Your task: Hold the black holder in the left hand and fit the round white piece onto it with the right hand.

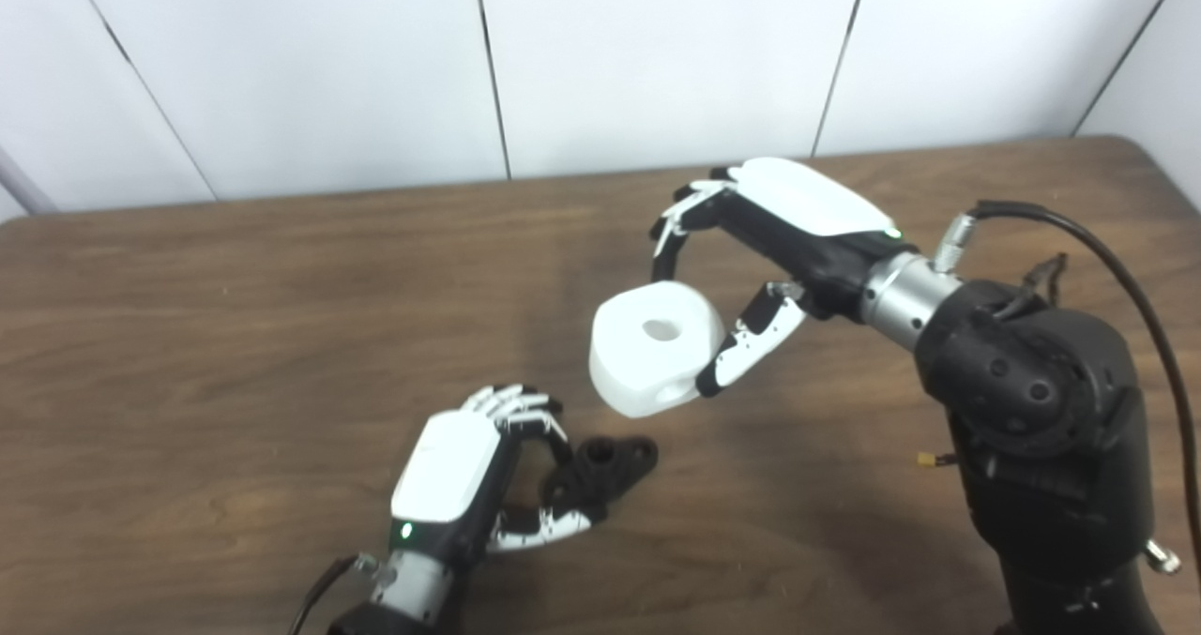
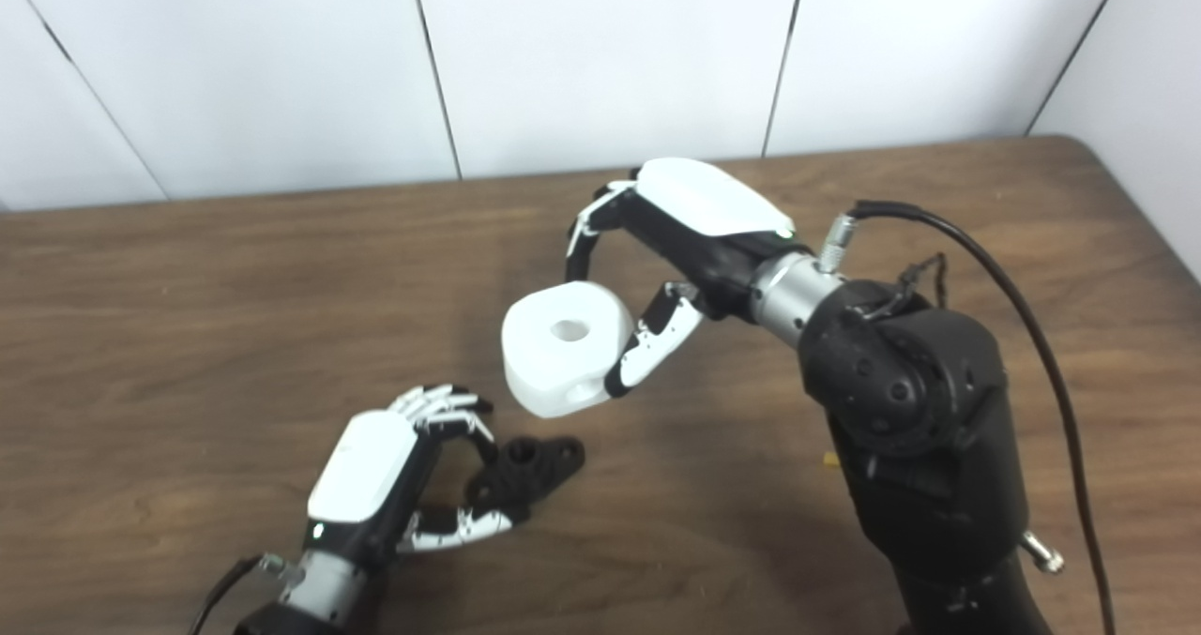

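My right hand [image 1: 765, 241] is shut on the round white piece [image 1: 654, 346], a thick white block with a hole in its top, held in the air above the table. Its thumb [image 1: 746, 344] presses the piece's right side and the fingers curl over the far side. Lower left, my left hand [image 1: 469, 466] is shut on the black holder [image 1: 605, 466], which sits low at the table surface near the front. The white piece hangs just above and slightly right of the holder, apart from it. In the right eye view the piece [image 2: 563, 346] and holder [image 2: 525, 466] show the same gap.
The brown wooden table [image 1: 235, 335] runs to a white panelled wall [image 1: 600, 63] at the back. My bulky black right forearm [image 1: 1041, 429] with a looping cable [image 1: 1117, 269] fills the right side. A small orange bit [image 1: 927, 461] sticks out from the side of that arm.
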Controlling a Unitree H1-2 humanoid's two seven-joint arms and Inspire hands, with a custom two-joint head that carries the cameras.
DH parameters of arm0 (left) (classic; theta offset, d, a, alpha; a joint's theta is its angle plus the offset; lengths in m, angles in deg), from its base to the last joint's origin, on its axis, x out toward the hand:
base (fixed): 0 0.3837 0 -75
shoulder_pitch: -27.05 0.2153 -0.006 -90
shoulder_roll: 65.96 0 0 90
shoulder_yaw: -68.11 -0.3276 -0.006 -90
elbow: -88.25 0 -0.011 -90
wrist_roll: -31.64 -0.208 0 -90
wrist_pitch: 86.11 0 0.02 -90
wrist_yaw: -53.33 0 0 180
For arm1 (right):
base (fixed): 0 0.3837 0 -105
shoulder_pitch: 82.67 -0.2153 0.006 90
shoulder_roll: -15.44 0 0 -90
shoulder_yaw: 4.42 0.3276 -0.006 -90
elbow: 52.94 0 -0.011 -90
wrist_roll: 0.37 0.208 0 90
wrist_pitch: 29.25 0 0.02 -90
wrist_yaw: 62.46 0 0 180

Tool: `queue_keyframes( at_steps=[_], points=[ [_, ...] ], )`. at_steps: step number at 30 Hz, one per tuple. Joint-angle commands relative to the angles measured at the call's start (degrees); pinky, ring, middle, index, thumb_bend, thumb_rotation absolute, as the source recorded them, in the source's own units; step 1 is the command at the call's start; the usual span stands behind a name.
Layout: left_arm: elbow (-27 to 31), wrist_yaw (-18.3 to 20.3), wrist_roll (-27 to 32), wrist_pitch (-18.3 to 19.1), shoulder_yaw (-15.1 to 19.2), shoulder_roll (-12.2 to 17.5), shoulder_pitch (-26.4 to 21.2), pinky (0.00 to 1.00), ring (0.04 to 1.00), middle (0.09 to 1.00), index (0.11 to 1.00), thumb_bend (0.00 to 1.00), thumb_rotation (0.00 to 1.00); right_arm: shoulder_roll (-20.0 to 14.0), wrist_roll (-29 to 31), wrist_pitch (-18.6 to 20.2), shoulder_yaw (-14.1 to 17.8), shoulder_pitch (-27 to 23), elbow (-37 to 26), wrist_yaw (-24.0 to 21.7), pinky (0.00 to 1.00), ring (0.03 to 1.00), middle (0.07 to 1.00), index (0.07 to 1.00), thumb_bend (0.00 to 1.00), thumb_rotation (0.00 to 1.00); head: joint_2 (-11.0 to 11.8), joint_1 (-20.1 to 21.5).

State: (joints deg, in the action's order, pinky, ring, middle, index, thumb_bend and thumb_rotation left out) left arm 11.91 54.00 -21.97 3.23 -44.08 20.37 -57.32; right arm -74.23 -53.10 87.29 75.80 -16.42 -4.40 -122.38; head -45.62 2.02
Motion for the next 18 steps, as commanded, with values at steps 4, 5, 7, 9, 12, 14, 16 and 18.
queue_keyframes(
  at_steps=[4,5,7,9,12,14,16,18],
  points=[
    [0.0,1.4,-1.1,0.1,-1.3,-0.4,-0.2,0.87,0.839,0.769,0.486,0.52,0.05,1.0,-0.3,-1.1,-2.1,-0.8,0.0,2.7,1.0,0.895,0.779,0.479,0.53,0.14,-0.1,-0.2],
    [0.0,1.3,-1.1,0.1,-1.3,-0.4,-0.2,0.88,0.839,0.769,0.486,0.52,0.05,1.1,-0.4,-1.0,-2.4,-0.7,0.1,2.7,1.0,0.892,0.78,0.479,0.53,0.14,-0.1,-0.2],
    [-0.1,1.2,-1.3,0.1,-1.4,-0.4,-0.3,0.88,0.839,0.769,0.486,0.52,0.05,1.4,-0.4,-0.8,-3.1,-0.2,0.3,2.8,1.0,0.892,0.783,0.48,0.53,0.14,0.0,-0.3],
    [-0.2,1.1,-1.5,0.0,-1.4,-0.4,-0.3,0.88,0.839,0.767,0.486,0.52,0.05,1.5,-0.6,-0.9,-3.6,0.2,0.4,2.9,1.0,0.894,0.788,0.48,0.53,0.14,0.0,-0.4],
    [-0.2,1.1,-1.5,0.1,-1.4,-0.5,-0.3,0.88,0.841,0.769,0.486,0.52,0.05,1.8,-1.2,-1.0,-4.5,0.8,0.6,3.2,1.0,0.898,0.792,0.48,0.53,0.14,0.0,-0.4],
    [-0.2,1.0,-1.5,0.1,-1.4,-0.6,-0.2,0.88,0.841,0.77,0.486,0.52,0.05,2.0,-1.4,-1.0,-4.8,1.2,0.6,3.6,1.0,0.9,0.791,0.48,0.53,0.14,0.0,-0.6],
    [-0.2,0.9,-1.5,0.0,-1.4,-0.6,-0.3,0.88,0.841,0.771,0.487,0.52,0.05,2.1,-1.0,-0.9,-4.9,1.7,0.9,4.2,1.0,0.903,0.787,0.48,0.53,0.13,0.0,-0.7],
    [-0.1,1.2,-1.5,0.2,-1.4,-0.6,-0.3,0.88,0.844,0.772,0.487,0.52,0.05,2.2,-0.4,-1.1,-4.7,2.1,1.4,5.1,1.0,0.902,0.783,0.48,0.53,0.13,0.0,-0.7]
  ],
)
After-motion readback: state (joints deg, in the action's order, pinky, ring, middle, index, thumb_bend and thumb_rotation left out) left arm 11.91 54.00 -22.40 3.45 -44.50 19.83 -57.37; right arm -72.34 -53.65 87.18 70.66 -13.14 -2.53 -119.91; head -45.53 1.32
